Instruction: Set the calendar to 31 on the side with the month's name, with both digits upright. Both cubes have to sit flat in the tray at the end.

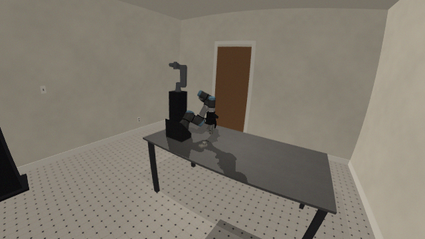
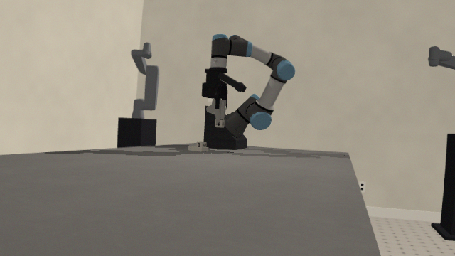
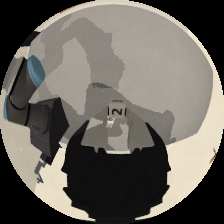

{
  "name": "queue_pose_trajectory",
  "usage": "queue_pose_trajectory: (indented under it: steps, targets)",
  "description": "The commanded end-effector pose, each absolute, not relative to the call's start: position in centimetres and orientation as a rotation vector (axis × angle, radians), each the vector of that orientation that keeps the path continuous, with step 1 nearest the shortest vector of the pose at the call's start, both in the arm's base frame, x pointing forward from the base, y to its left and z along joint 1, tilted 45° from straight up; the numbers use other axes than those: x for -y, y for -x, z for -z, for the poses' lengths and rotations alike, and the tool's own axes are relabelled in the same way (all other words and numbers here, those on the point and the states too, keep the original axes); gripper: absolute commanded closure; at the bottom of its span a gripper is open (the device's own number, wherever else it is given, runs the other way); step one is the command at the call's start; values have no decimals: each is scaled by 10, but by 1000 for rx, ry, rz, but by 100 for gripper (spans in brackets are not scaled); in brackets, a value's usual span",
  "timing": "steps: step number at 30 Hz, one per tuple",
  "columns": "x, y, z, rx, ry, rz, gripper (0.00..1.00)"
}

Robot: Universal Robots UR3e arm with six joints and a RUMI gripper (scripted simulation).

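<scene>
My gripper [image 2: 219, 121] hangs straight down from the arm, well above the dark table, and is shut on a small pale digit cube [image 2: 219, 123]. In the wrist view the held cube [image 3: 117, 112] sits between the two dark fingers and shows a face with the digit 2. The calendar tray [image 2: 200, 148] lies on the table below and a little to the left of the gripper, close to the robot's base. A cube in it shows a 1 towards the exterior camera. In the top view the tray [image 1: 201, 145] is a small pale spot below the gripper [image 1: 210, 130].
The arm's black base [image 2: 224, 136] stands at the far end of the table [image 2: 178, 199], right behind the tray. A grey camera arm on a black pedestal [image 2: 138, 131] stands at the left beyond the table. A brown door [image 1: 232, 87] is in the far wall.
</scene>
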State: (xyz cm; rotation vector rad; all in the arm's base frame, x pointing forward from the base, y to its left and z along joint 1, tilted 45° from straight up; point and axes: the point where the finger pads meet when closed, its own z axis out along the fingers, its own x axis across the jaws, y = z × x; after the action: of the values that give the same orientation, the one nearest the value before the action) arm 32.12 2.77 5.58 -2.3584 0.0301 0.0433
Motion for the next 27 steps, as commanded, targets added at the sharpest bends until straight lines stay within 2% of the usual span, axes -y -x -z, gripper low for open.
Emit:
queue_pose_trajectory:
  steps: [1, 27]
  targets:
    - [-29, -324, -57, -141, 2360, -89, 90]
    - [-33, -327, -60, -345, 2344, -173, 90]
